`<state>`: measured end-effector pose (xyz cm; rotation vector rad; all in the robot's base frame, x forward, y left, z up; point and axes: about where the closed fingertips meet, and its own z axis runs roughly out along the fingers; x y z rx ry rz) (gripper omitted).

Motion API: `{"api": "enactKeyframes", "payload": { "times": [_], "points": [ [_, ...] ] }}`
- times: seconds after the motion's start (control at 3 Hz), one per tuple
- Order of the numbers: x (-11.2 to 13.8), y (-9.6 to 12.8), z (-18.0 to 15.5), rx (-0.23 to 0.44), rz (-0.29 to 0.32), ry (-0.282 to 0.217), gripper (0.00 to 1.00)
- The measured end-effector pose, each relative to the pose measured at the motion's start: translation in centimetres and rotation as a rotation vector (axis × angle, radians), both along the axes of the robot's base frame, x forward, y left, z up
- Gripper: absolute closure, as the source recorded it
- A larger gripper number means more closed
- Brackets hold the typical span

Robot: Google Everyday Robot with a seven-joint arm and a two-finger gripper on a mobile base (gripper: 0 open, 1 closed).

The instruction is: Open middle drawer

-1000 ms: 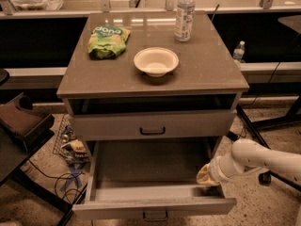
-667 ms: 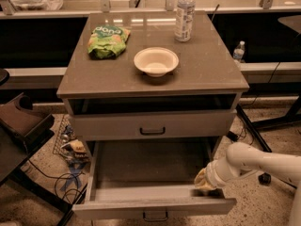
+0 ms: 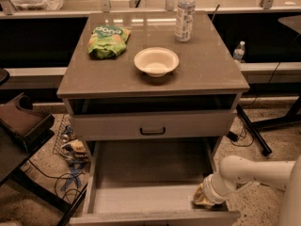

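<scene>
The middle drawer (image 3: 146,173) is standing pulled well out from the grey cabinet (image 3: 75,81), its plain grey box interior lying open to the camera and its front panel sitting at the bottom edge of the view. The gripper (image 3: 202,199) is resting at the drawer's front right corner, just inside the right wall and close against the back of the front panel. It is shut, but whether it is holding anything cannot be told, since it is showing only as a small yellowish tip. The white arm (image 3: 256,173) is reaching in from the right edge and bending down toward that corner.

Directly above the open drawer, 1 closed drawer (image 3: 197,125) is sitting flush with the cabinet, a small black bar handle (image 3: 152,131) at its centre. A dark recess is showing between that drawer and the cabinet top.

On the top, 3 things are standing apart from one another:
- a cream bowl (image 3: 156,61) near the middle, upright
- a green snack bag (image 3: 108,40) toward the back left
- a clear water bottle (image 3: 185,13) upright at the back right

A second, smaller bottle (image 3: 239,52) is standing beyond the cabinet's right side. Tangled cables (image 3: 70,149) are lying on the speckled floor to the left of the open drawer.
</scene>
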<state>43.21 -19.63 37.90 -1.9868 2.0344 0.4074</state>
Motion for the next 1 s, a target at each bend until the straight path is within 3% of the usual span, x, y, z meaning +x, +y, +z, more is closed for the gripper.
{"api": "enactKeyframes", "payload": {
  "times": [0.33, 1.0],
  "points": [
    [0.0, 0.0, 0.0, 0.000, 0.000, 0.000, 1.00],
    [-6.5, -1.4, 2.3, -0.057, 0.010, 0.044, 1.00]
  ]
}}
